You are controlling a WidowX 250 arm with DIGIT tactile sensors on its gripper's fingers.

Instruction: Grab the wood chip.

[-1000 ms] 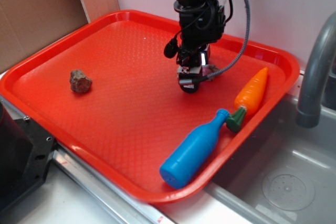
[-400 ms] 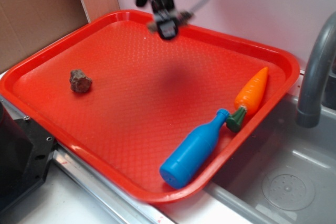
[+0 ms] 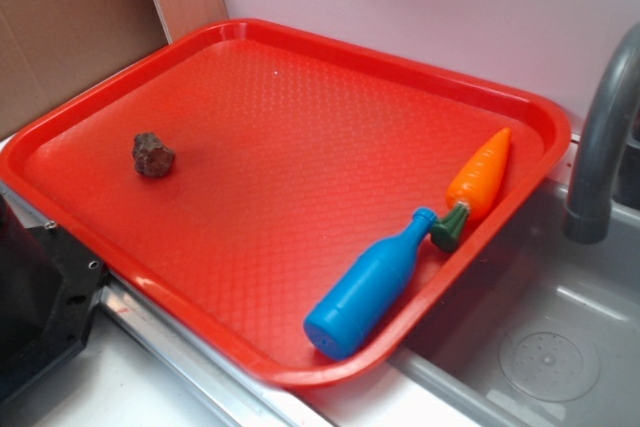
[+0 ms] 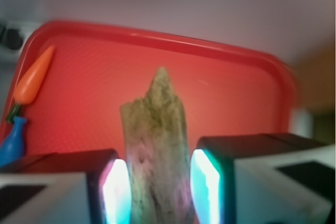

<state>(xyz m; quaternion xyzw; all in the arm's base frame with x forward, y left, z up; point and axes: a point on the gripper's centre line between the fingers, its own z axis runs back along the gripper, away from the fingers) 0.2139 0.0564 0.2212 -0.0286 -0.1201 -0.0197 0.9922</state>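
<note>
Tool point(image 4: 160, 184), seen only in the wrist view, is clamped on the wood chip point(image 4: 156, 145): its two fingers point(image 4: 113, 190), each faced with a pale glowing pad, press against the chip's left and right edges. The wood chip is a rough, tan-brown sliver that stands upright between the pads, its jagged pointed end projecting beyond the fingertips. It is held raised above the red tray point(image 4: 236, 93), clear of the tray's floor. The wrist view is blurred, so finer surface detail of the chip cannot be made out.

Exterior view shows neither tool nor chip. The red tray point(image 3: 300, 37), with a textured floor and raised rim, lies on the counter point(image 3: 90, 387) beside a grey sink point(image 3: 540, 347), whose dark faucet point(image 3: 600, 147) rises at the right edge. A dark reddish-brown rock point(image 3: 153, 154) sits alone on the left part of the tray floor, well apart from the other items. A toy carrot point(image 3: 478, 182) lies along the right rim, its green stem end touching or just beside the neck of a blue toy bottle point(image 3: 368, 287), which lies on its side near the front right corner. A cardboard panel point(image 3: 70, 17) stands behind the tray at left.

In the wrist view the carrot point(image 4: 32, 82) and bottle point(image 4: 11, 140) appear at the left margin, away from the chip.
</note>
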